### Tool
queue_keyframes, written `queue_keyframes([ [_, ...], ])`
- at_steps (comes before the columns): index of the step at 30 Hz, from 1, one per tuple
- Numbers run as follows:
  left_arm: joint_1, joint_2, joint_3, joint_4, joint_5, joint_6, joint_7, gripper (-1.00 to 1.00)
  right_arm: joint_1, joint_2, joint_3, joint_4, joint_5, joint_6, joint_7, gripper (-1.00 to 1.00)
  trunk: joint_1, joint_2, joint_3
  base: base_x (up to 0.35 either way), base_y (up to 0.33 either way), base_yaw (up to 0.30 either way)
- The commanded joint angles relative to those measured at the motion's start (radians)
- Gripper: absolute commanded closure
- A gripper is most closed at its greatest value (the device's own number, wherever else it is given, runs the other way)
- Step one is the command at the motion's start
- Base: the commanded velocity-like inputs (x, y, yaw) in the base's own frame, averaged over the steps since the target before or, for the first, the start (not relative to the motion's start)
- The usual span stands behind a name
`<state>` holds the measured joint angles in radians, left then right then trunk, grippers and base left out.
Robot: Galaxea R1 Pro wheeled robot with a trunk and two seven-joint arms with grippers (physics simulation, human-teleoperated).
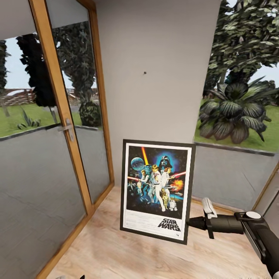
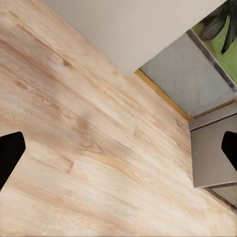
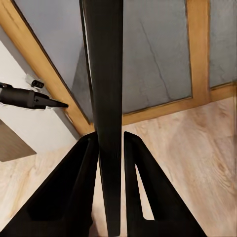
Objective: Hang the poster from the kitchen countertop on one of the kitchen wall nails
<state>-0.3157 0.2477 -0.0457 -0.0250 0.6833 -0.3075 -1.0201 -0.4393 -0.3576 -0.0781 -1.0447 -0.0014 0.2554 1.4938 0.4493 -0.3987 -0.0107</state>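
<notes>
Poster carried upright before the kitchen wall, well below its nail

The plain light-grey wall panel (image 1: pixel 155 69) between a timber-framed glass door (image 1: pixel 58 128) and a garden window faces the robot, presumably because hanging needs a square approach. In front of it, over the pale wood plank floor (image 1: pixel 108 252), hangs the thin rectangular black-framed Star Wars poster (image 1: pixel 157 190), upright with its print towards the head camera. The right gripper (image 1: pixel 192 223) pinches the frame's lower right edge; in the right wrist view its two dark fingers (image 3: pixel 81 182) sit closed against the frame's black edge (image 3: pixel 106 98), a side grip that leaves the top free for hooking. The left gripper (image 2: pixel 118 153) stands wide apart and empty, over the floor. The tiny dark wall nail (image 1: pixel 145 72) sits well above the poster, so a lift seems next.
</notes>
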Motion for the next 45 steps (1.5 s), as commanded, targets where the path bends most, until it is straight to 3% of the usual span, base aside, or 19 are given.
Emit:
queue_keyframes([
  [1,0.0,0.0,-0.005,0.0,0.004,-0.005,-0.002,-1.0,-0.001,0.0,-0.001,0.0,-0.001,0.014,0.006,1.0,0.001,-0.001,-0.001,0.097,0.159,-0.254],
  [17,0.0,0.0,-0.005,0.0,0.004,-0.005,-0.002,-1.0,-0.001,0.0,-0.002,0.0,-0.001,0.015,0.006,1.0,0.001,-0.001,-0.001,0.027,0.042,-0.281],
  [36,0.0,0.001,-0.005,0.0,0.004,-0.005,-0.001,-1.0,-0.001,0.0,-0.002,0.0,-0.002,0.015,0.006,1.0,0.001,-0.001,-0.001,0.195,0.29,-0.021],
  [45,0.0,0.001,-0.005,0.0,0.004,-0.005,-0.001,-1.0,-0.001,0.0,-0.002,0.0,-0.002,0.015,0.006,1.0,0.001,-0.001,-0.001,0.097,0.145,-0.236],
])
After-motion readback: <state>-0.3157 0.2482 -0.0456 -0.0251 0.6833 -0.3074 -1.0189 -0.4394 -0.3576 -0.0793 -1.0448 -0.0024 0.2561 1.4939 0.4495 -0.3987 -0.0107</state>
